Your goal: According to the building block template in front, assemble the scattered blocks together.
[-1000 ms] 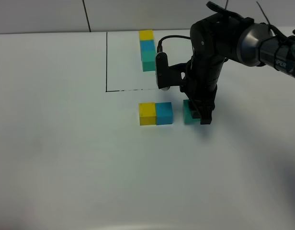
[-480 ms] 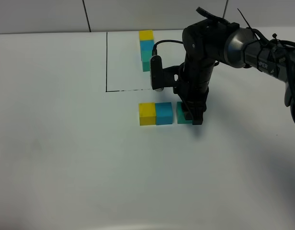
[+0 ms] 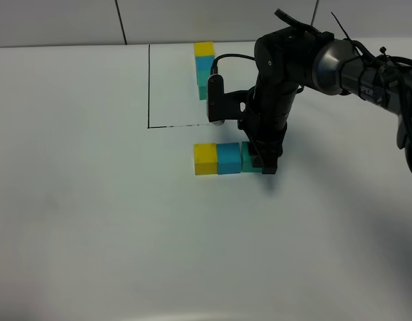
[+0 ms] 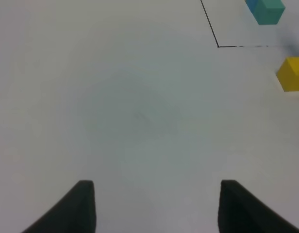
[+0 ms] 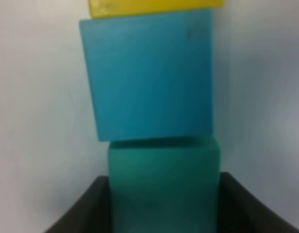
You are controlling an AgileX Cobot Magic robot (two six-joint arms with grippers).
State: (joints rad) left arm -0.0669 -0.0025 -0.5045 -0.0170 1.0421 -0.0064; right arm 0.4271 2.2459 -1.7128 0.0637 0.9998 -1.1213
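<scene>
Matte yellow cube (image 3: 206, 159), blue cube (image 3: 229, 158) and teal-green cube (image 3: 248, 160) touch in one row on the bench (image 3: 92, 200). Right claw (image 3: 265, 160) presses against the teal-green cube. Left claw (image 4: 157, 187) hangs released.

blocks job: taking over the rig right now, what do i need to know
Right gripper: shut, against the teal-green cube, down on the table.
Left gripper: open, holding nothing, away from the row.
Template: at the back of the table.
Done: yellow cube, blue cube and teal-green cube sit in a touching row, in the template's order.
Left: lift clear of the teal-green cube. The blue cube looks slightly skewed, so maybe square up.
</scene>
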